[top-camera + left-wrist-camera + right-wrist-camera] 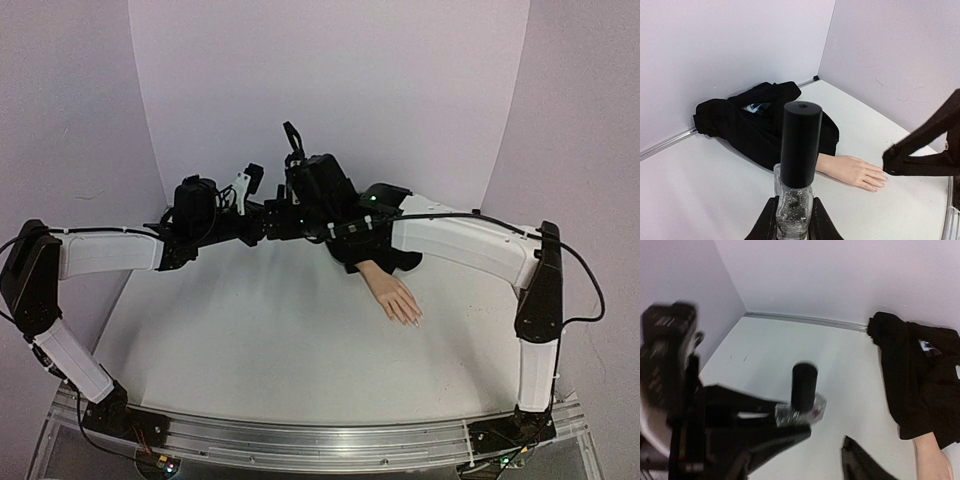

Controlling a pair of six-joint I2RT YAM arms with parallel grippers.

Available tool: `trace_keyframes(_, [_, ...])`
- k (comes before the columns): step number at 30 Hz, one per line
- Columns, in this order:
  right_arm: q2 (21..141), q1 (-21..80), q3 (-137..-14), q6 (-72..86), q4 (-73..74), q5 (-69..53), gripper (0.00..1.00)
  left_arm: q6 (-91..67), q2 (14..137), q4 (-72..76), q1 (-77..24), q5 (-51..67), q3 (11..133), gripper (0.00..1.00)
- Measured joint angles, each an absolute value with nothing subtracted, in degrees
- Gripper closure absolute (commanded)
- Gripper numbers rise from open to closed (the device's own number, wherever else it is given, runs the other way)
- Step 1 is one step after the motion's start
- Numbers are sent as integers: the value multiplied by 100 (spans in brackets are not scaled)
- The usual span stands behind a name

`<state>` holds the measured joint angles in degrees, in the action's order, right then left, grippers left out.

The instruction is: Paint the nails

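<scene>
Over the table (250,340), left arm (110,255) reaching inward, left jaws clamped on bottle (799,165) — right arm (460,245) opposite, right jaws unclear.

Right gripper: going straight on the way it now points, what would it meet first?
Probably the black cap of the nail polish bottle, held in the jaws of the left gripper; it stands centred ahead in the right wrist view. Depth is unclear.

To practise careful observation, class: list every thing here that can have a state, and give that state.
Left hand: shut on bottle.
Bottle: upright, cap on.
Right hand: open or shut unclear.
Mannequin hand: lying flat, palm down.
Nails: too small to judge paint.
Sleeve: crumpled.
</scene>
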<state>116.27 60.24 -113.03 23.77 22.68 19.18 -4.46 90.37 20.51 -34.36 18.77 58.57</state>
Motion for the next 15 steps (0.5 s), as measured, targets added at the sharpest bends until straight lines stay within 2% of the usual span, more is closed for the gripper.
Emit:
trace_keyframes(4, [10981,6004,-10660,1911,2526,1305,10,-507,8853,2037,-3448,1907,5849,100])
trace_keyframes(7, [10392,5702,-10283,1391,2638,462,16,-555,8645,1950,-3456,2125,5830,100])
trace_keyframes(11, [9787,5143,-10040,373,2574,-1457,22,-596,8472,1961,-3441,3263,5782,100])
trace_keyframes(15, [9603,4720,-9974,-350,2540,-3091,35,-720,8421,2116,-3456,4656,5727,100])
